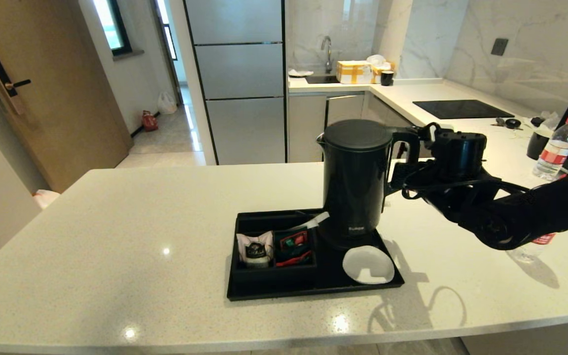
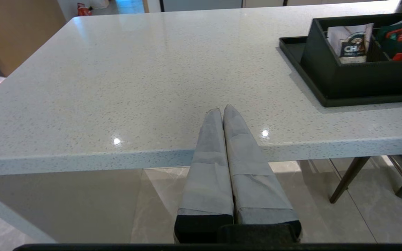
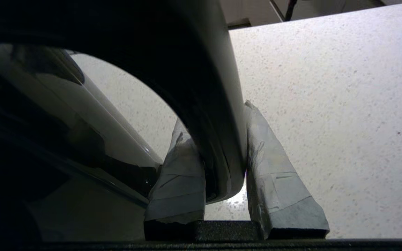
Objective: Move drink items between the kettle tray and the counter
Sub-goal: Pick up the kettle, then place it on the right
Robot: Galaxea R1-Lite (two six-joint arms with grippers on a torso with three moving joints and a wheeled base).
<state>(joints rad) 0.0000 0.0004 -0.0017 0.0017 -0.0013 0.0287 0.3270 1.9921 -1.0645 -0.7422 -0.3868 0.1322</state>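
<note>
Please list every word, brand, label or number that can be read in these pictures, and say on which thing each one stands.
"CH": large white letters on the sachet in the kettle tray; the rest is cut off or too small.
Kettle: small pale brand mark near its base, too blurred to read.
Water bottle: red label, print too small.
Red-and-green packets: print too small.

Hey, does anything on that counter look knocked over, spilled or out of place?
Nothing is spilled or toppled. The kettle stands upright on the tray, its handle clamped by the right pincer. The left pincer is shut, empty, near the counter edge.
</note>
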